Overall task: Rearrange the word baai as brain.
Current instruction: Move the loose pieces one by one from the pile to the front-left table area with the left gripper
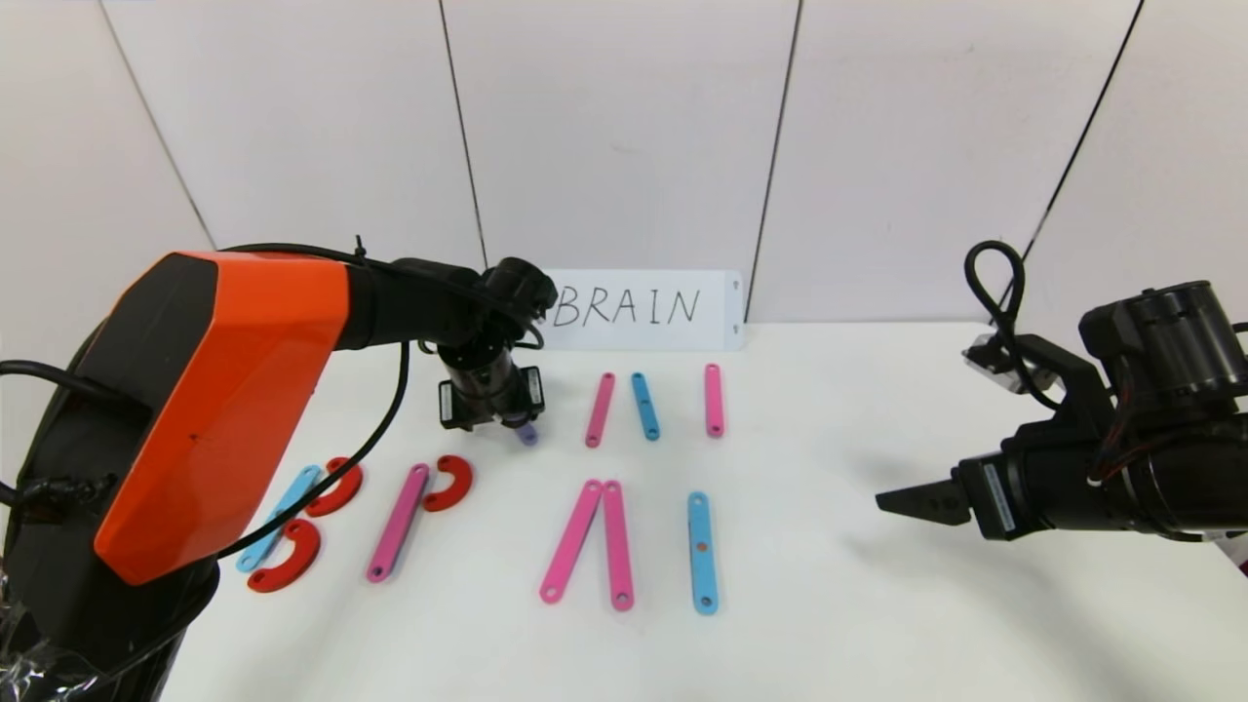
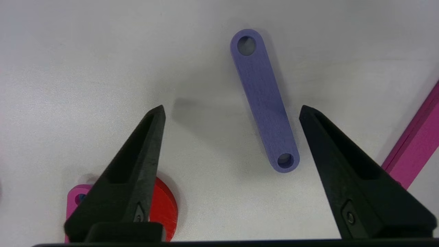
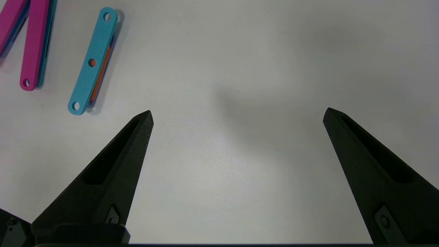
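My left gripper (image 2: 231, 109) hangs over the purple strip (image 2: 263, 103), fingers apart and pointing down at the table (image 1: 877, 604); the strip lies flat between the 2 fingertips, nearer one of them, and I cannot tell whether either touches it. In the head view only the strip's near end (image 1: 527, 436) peeks out below the gripper (image 1: 492, 419), in the back row just in front of the BRAIN card (image 1: 639, 309). To its right in that row lie a pink strip (image 1: 600, 409), a blue strip (image 1: 644, 406) and another pink strip (image 1: 714, 400), each apart from the next. The front row runs from my left: a blue strip (image 1: 292, 497) with 2 red curves (image 1: 336, 487) beside it, a pink strip (image 1: 398, 522) with 1 red curve (image 1: 449, 483) at its top, 2 pink strips (image 1: 590, 541) meeting at their far ends, then a lone blue strip (image 1: 702, 551). My right gripper (image 3: 236, 113) hovers over bare table well to the right of the letters, fingers wide apart and holding nothing; its camera catches the lone blue strip (image 3: 92, 61) off to one side.
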Tool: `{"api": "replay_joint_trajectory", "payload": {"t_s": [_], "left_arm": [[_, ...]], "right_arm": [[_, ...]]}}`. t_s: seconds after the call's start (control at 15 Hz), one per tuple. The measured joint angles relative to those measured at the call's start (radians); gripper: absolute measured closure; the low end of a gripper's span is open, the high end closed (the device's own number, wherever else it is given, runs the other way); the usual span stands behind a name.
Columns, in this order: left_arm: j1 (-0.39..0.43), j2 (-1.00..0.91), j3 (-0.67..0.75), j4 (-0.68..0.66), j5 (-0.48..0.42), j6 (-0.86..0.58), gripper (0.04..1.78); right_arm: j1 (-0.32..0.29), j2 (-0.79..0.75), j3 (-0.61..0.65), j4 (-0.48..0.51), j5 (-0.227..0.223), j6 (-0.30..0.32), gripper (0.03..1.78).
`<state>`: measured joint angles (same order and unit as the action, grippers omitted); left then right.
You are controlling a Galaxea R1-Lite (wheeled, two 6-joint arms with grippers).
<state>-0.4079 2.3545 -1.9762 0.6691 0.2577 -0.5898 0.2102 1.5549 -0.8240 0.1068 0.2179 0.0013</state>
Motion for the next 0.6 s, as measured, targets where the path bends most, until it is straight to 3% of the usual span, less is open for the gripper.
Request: {"api": "replay_joint_trajectory", "payload": {"t_s": [0.33,0.4,0.6], "left_arm": [[-0.009,0.009,0.000,-0.001,-0.001,0.000,1.42],[-0.009,0.010,0.000,-0.001,-0.002,0.000,1.52],[-0.010,0.009,0.000,0.002,0.000,0.000,1.55]], "right_arm": [[0.001,-0.004,0.001,0.000,0.000,0.000,0.07],[0.001,-0.004,0.002,0.000,0.000,0.000,0.07],[0.003,-0.006,0.002,0.000,0.000,0.000,0.07]]}}
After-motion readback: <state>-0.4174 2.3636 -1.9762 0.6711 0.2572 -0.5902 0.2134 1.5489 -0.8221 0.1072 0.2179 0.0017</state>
